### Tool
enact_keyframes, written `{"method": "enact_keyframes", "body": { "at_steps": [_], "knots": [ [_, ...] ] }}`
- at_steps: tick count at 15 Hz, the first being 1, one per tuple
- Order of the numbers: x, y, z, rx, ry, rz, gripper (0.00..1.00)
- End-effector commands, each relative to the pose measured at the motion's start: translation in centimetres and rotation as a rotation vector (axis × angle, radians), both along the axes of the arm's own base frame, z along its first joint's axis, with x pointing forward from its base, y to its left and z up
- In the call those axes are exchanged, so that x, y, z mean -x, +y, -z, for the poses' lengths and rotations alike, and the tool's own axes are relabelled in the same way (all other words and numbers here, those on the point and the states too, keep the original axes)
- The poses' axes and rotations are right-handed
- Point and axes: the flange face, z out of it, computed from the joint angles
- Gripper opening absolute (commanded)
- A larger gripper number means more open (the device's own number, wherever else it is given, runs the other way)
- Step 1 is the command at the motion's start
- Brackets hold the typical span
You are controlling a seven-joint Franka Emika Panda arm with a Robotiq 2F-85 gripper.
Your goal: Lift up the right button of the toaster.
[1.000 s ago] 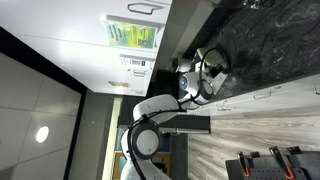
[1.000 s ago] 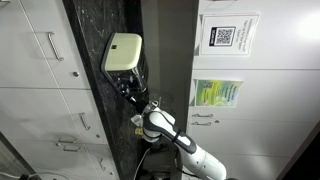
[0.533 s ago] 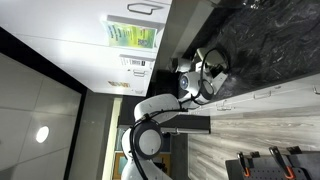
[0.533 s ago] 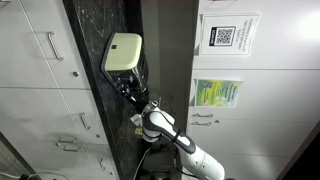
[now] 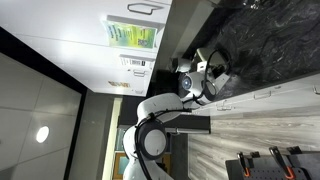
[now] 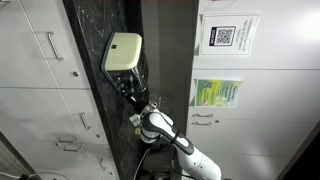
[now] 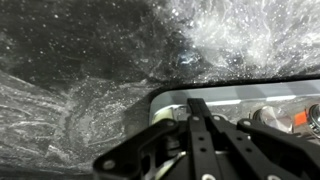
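- We see the toaster [image 6: 122, 52] standing on the black marbled countertop [image 6: 97, 115], close against the grey back wall. In this exterior view the whole scene is turned on its side.
- From here the toaster is a small pale box with rounded corners. Its broad face is turned to the camera, and a dark side faces the robot.
- The gripper [image 6: 125, 95] sits right at that dark side. Its dark fingers are at the toaster's edge, but the picture is too small for us to say whether they touch.
- Behind the gripper, the white arm [image 6: 165, 130] bends away toward the frame's bottom edge.
- In the wrist view we look past the gripper [image 7: 195, 112] onto the toaster's shiny metal rim [image 7: 235, 98], which fills the lower right of the frame.
- The black linkage rises from the bottom edge and overlaps the rim, so we cannot tell whether the jaws are apart or together.
- The speckled countertop [image 7: 90, 60] covers the rest of that view, with a bright glare at the upper right.
- A small orange patch [image 7: 301, 120] shows at the right edge, and we cannot identify it.
- In an exterior view the arm [image 5: 160, 105] reaches to the edge of the countertop [image 5: 265, 45].
- A green poster [image 6: 215, 93] and a QR label [image 6: 225, 37] hang on the cabinet doors, well apart from the toaster.
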Motion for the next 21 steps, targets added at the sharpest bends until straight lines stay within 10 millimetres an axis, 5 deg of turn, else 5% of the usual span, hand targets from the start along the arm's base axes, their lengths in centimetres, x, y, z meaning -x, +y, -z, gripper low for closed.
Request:
{"method": "enact_keyframes", "body": {
  "at_steps": [1,5,13,21],
  "knots": [
    [1.5,-0.6,-0.9,0.018,-0.056,0.058,0.0],
    [4.4,-1.1,-2.5,0.068,-0.112,0.091,0.0],
    [10.7,1.1,-6.8,0.172,-0.053,0.018,0.0],
    [12.8,3.4,-8.8,0.224,-0.054,-0.07,0.0]
  ]
}}
